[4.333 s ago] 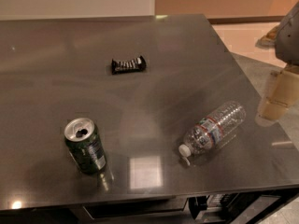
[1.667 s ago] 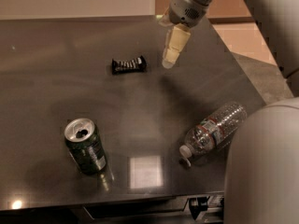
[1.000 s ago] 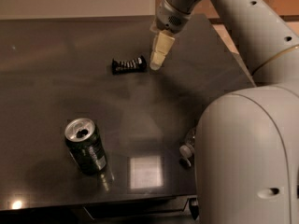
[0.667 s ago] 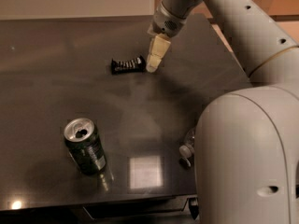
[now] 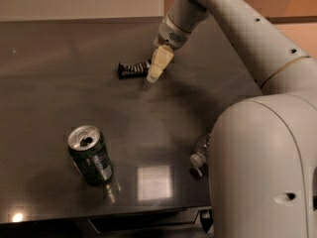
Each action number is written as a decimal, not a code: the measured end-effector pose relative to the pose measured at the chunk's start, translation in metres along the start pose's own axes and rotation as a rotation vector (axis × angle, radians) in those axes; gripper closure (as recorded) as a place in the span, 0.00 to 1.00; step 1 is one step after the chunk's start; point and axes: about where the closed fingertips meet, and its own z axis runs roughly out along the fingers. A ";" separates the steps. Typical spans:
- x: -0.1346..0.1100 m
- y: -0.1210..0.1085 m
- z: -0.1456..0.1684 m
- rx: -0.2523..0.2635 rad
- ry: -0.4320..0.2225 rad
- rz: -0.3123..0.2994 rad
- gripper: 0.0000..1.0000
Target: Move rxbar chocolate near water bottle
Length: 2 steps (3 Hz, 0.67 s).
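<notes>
The rxbar chocolate, a small flat black bar with crimped ends, lies on the dark table at the back middle. My gripper hangs at the bar's right end, its cream fingers pointing down and covering that end. The water bottle lies on its side at the front right. Only its white cap and neck show; the rest is hidden behind my arm.
A green soda can stands upright at the front left. My large white arm fills the right side of the view. The table's front edge runs along the bottom.
My gripper has come in from the right, moved left and down across the table, and now stands at the bar's right end. My arm now hides most of the bottle.
</notes>
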 end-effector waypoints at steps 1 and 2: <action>0.002 -0.004 0.013 0.005 -0.015 0.064 0.00; 0.001 -0.005 0.024 0.027 -0.012 0.096 0.00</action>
